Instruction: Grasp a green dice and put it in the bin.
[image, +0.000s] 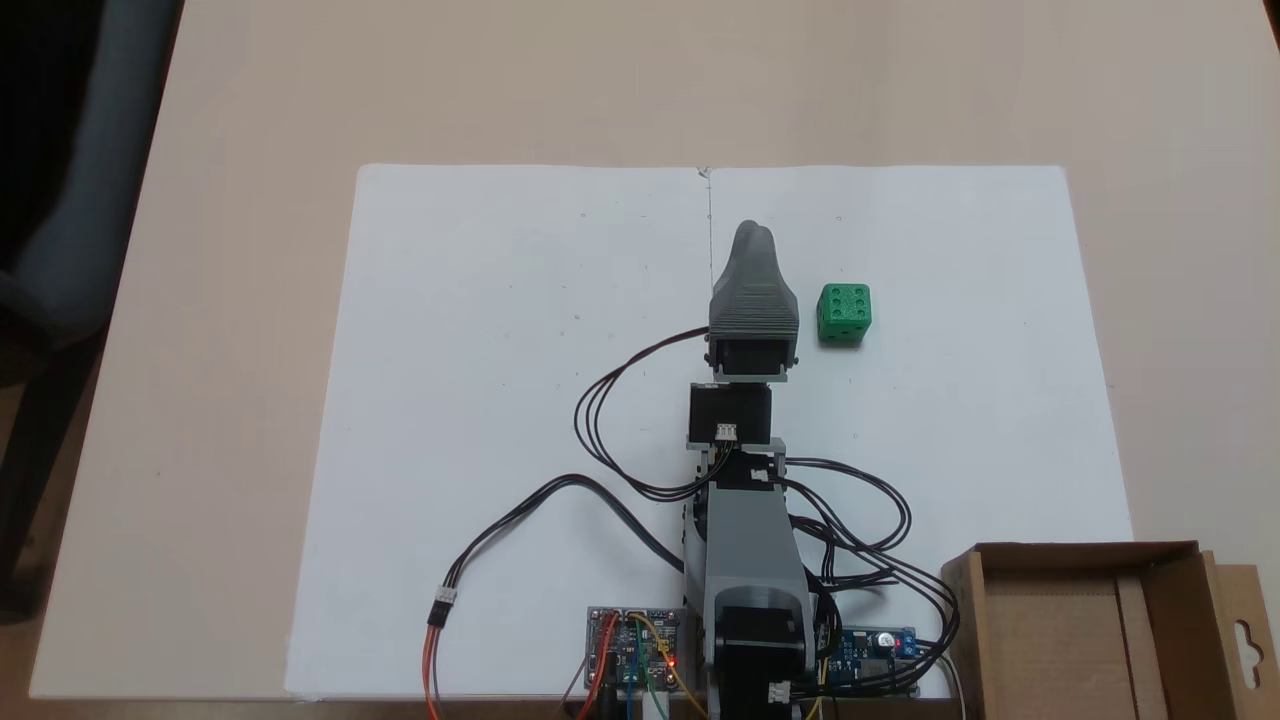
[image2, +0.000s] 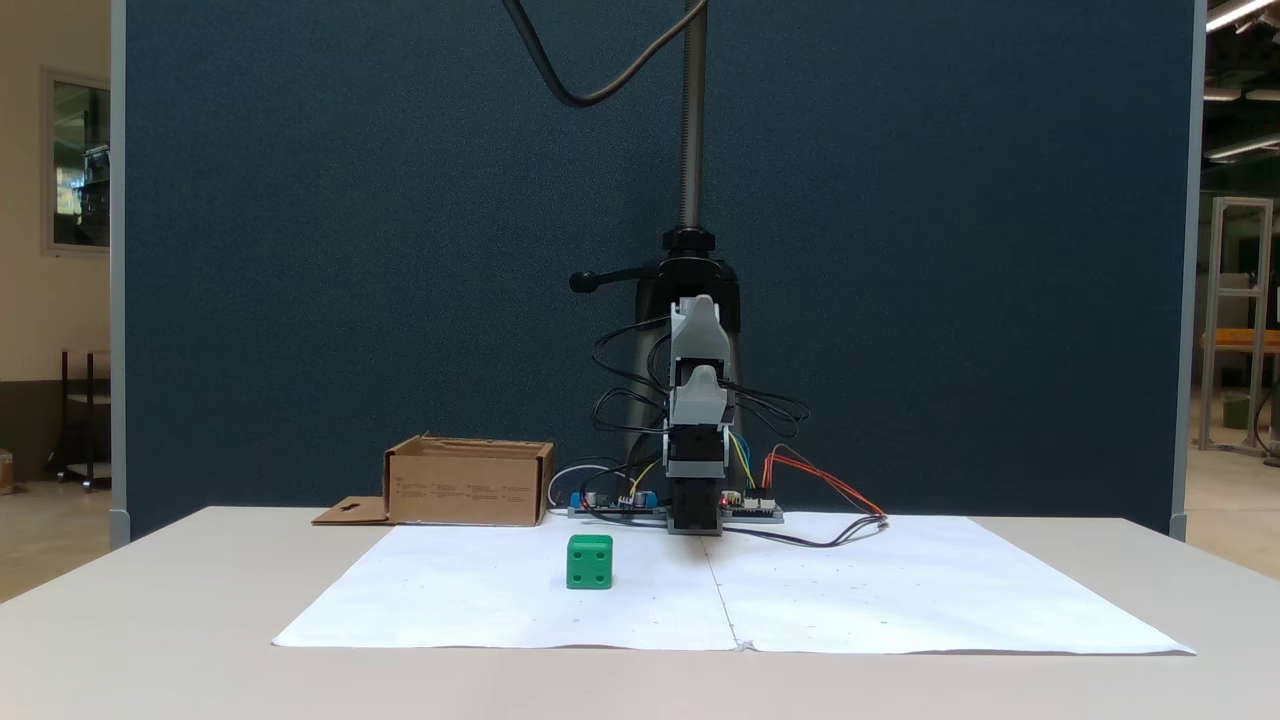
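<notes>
Green dice sits on the white paper sheet, just beside the jaws and off to their right in the fixed view from above, apart from them with bare paper between. Its six-pip face points up there; in the low fixed view from across the desk the dice stands nearer the camera than the arm and left of it, showing a four-pip face. The jaws are part open, though they look like one grey tapered tip seen from above, holding nothing and touching nothing that can be seen; the gap between them is hard to make out, since in the low view the tip is lost against the dark servo bodies. The arm reaches straight out from its base along the seam of the paper, folded, the grey gripper body tilting up away from the sheet. From the front, the upper link rises behind and above the gripper. Circuit boards and looping black cables lie by the base. Well behind the jaws and off to the side of the base, the bin stands on the desk, open side up, its flap with the hang-hole cut-out lying outward. Only the low view shows the camera pole and dark blue partition beyond.
</notes>
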